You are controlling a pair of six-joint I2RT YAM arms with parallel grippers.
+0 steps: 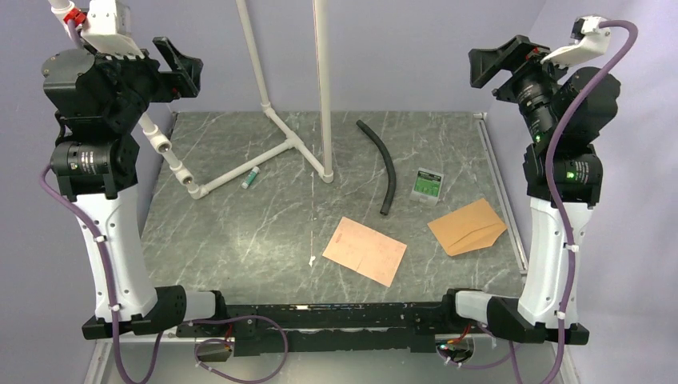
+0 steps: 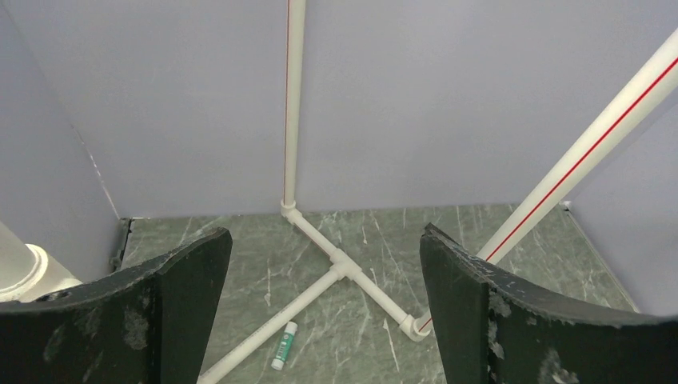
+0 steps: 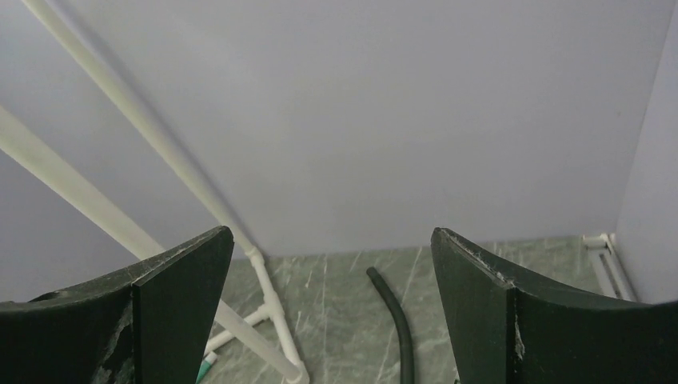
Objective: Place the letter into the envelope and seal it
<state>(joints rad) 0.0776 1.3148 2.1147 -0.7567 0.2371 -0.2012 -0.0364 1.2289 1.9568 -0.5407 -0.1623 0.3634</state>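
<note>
Down at five o'clock on the marbled green desk point(image 1: 240, 240) lies the pale peach-pink paper letter point(image 1: 364, 250), orange-brown kraft envelope point(image 1: 467, 226) at its three o'clock. Both gape empty: left end effector point(image 2: 324, 240), right end effector point(image 3: 332, 236).

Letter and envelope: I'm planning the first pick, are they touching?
Apart. The top external view shows a strip of bare table between the letter and the envelope.

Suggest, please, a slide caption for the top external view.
A pale peach-pink paper letter and an orange-brown kraft envelope lie apart on the grey marbled table.
</note>
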